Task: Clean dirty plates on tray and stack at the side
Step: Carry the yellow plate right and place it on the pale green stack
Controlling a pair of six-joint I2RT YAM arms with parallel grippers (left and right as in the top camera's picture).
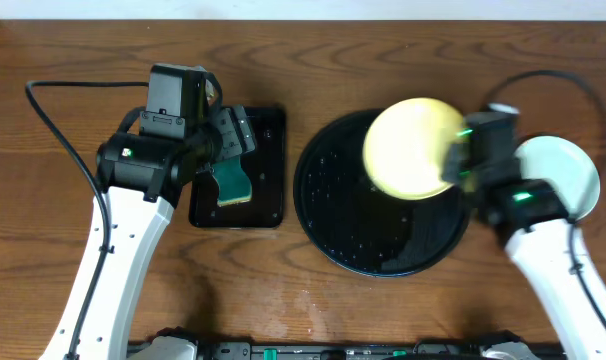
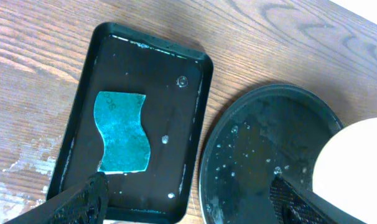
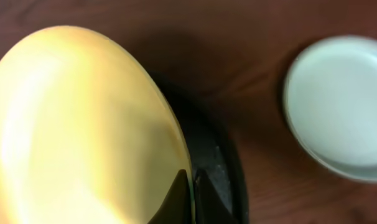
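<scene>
Wood table (image 1: 383, 40), black tray (image 1: 338, 225), yellow plate (image 1: 408, 145)

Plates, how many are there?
2. The yellow plate is held by the right gripper over the tray; the blue plate sits on the table. Another may hide underneath.

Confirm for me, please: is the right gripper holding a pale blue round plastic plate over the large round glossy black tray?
Not quite: the right gripper holds the pale yellow round plastic plate over the large round glossy black tray, as the overhead view shows.
</scene>
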